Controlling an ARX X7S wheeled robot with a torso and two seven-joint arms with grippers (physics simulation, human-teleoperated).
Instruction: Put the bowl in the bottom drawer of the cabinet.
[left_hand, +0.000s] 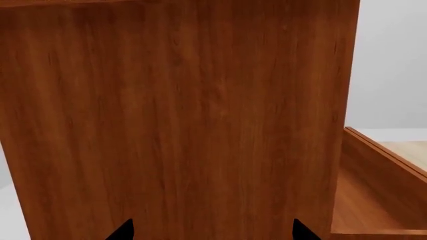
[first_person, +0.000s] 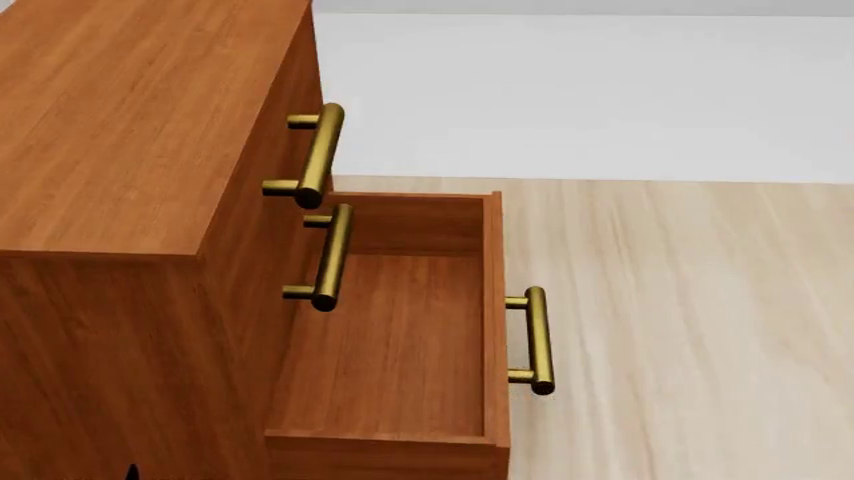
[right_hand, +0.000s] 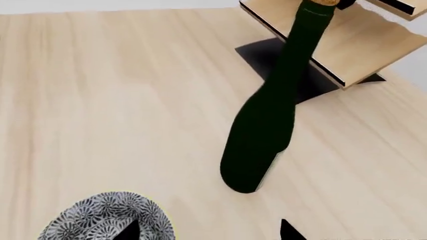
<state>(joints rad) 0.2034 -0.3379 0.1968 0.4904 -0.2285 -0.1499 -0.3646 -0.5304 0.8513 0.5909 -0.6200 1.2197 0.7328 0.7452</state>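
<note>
The bowl (right_hand: 100, 220), white with a dense blue-grey floral pattern, rests on the light wood surface and shows only in the right wrist view. My right gripper (right_hand: 210, 231) is open; one dark fingertip (right_hand: 130, 231) overlaps the bowl's edge, the other stands over bare wood. The reddish-brown cabinet (first_person: 120, 130) fills the left of the head view. Its bottom drawer (first_person: 400, 340) is pulled out and holds nothing, its brass handle (first_person: 534, 340) facing right. My left gripper (left_hand: 213, 231) is open, close to the cabinet's side panel (left_hand: 173, 120), with nothing between its fingers.
A dark green wine bottle (right_hand: 260, 135) stands in front of a light plywood rack (right_hand: 353, 45) on a black base, just beyond the bowl. Two upper drawers with brass handles (first_person: 318, 155) are shut. Light wood tabletop (first_person: 694, 300) stretches to the right of the drawer.
</note>
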